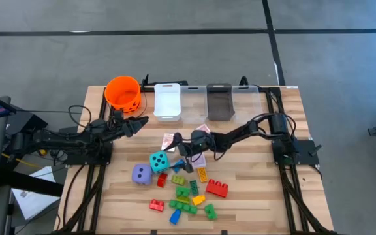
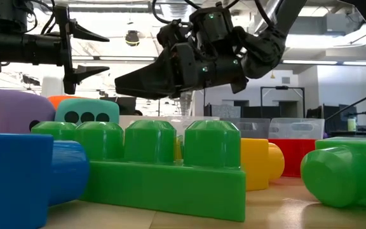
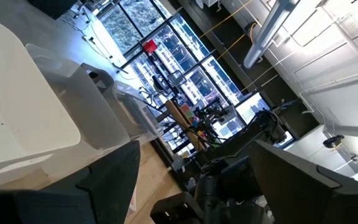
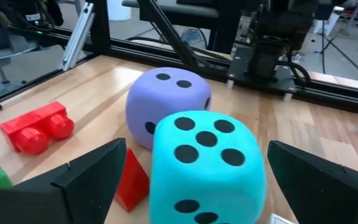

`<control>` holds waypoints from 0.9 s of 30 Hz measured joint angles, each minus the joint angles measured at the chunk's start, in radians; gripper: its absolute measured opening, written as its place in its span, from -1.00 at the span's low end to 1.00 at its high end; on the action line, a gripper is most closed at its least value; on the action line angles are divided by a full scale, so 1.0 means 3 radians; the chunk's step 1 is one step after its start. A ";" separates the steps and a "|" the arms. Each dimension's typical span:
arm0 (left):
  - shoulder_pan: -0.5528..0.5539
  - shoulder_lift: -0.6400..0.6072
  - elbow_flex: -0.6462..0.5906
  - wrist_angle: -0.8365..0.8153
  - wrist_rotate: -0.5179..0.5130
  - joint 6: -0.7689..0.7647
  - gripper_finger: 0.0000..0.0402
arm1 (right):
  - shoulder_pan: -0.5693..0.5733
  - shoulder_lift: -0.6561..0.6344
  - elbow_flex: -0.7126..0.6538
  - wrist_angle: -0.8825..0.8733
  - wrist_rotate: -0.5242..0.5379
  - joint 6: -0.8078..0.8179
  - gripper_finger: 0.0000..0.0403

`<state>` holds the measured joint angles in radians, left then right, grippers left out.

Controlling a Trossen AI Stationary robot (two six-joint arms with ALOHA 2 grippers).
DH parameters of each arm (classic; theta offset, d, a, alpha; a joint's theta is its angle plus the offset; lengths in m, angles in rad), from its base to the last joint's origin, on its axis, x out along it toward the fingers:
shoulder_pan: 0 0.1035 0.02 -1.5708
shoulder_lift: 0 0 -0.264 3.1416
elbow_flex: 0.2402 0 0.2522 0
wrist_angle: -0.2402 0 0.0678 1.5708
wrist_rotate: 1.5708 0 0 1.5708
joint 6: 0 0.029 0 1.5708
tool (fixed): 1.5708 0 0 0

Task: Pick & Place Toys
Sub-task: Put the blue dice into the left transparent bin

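Right claw lined up on the teal die

My right claw (image 1: 180, 152) hangs open, the teal die (image 1: 159, 160) straight ahead between its fingers, purple die (image 1: 141, 173) just beyond; left claw (image 1: 136, 124) open by the orange bucket (image 1: 122, 92).

teal die (image 4: 207, 165) cut off at frame bottom, purple die (image 4: 163, 102) partly hidden behind it

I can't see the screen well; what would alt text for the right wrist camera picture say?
A teal dice with black dots fills the middle, framed by the two dark fingers of the open right pincer. Behind it sits a purple dice, with a red brick off to one side on the wooden table.
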<state>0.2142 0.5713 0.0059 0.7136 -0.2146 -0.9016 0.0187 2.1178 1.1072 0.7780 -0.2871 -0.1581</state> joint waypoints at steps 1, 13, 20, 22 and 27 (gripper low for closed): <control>0.0000 0.0000 0.0000 0.0000 0.0000 0.0000 0.49 | -0.0001 0.0000 0.0000 -0.0006 0.0000 0.0001 0.92; 0.0000 0.0000 0.0001 0.0000 -0.0012 0.0000 0.49 | -0.0032 -0.0001 0.0001 -0.0106 0.0001 0.0094 0.92; 0.0000 0.0000 0.0001 0.0000 -0.0011 0.0000 0.49 | -0.0077 -0.0001 0.0001 -0.0152 0.0003 0.0205 0.92; 0.0000 0.0000 0.0000 0.0000 -0.0011 0.0000 0.49 | -0.0076 -0.0001 0.0001 -0.0150 0.0001 0.0206 0.92; 0.0000 0.0000 0.0000 0.0001 -0.0010 0.0000 0.49 | -0.0082 0.0076 0.0040 -0.0099 -0.0003 0.0244 0.92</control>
<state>0.2142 0.5713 0.0059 0.7139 -0.2176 -0.9016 -0.0060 2.1404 1.1194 0.7482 -0.2880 -0.0848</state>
